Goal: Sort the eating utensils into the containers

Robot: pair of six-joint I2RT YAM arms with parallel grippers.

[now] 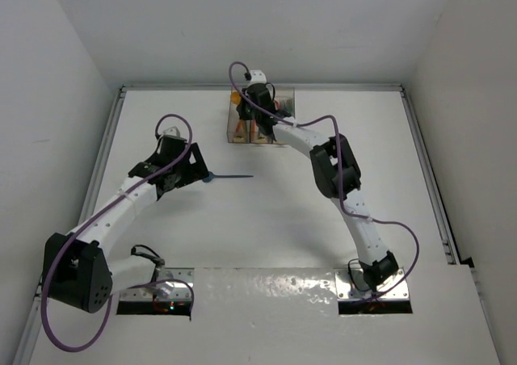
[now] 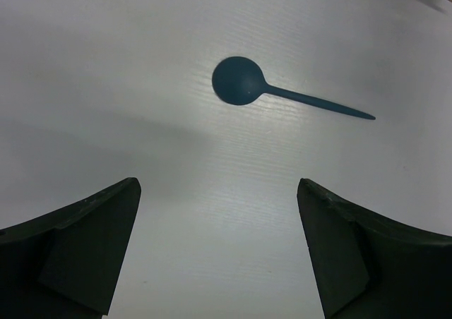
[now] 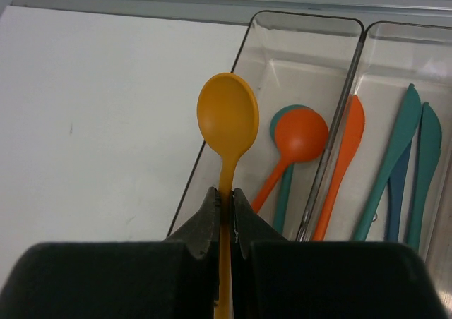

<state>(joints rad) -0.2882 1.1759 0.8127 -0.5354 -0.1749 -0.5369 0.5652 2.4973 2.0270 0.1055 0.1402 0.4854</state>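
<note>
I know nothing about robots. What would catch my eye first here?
First, the right hand pinching an orange-yellow spoon by its handle, at the edge of the clear bins where orange, teal and blue utensils already lie. Next, a lone dark teal spoon lying on the white table, with the left hand open wide above it.

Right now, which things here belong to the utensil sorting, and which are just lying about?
Job: teal plastic spoon loose on the table; yellow-orange plastic spoon gripped in the right hand; clear plastic bins; orange, teal and blue utensils inside them; open left hand.
Lying about: nothing loose; only purple cables and the shiny base plate.
</note>
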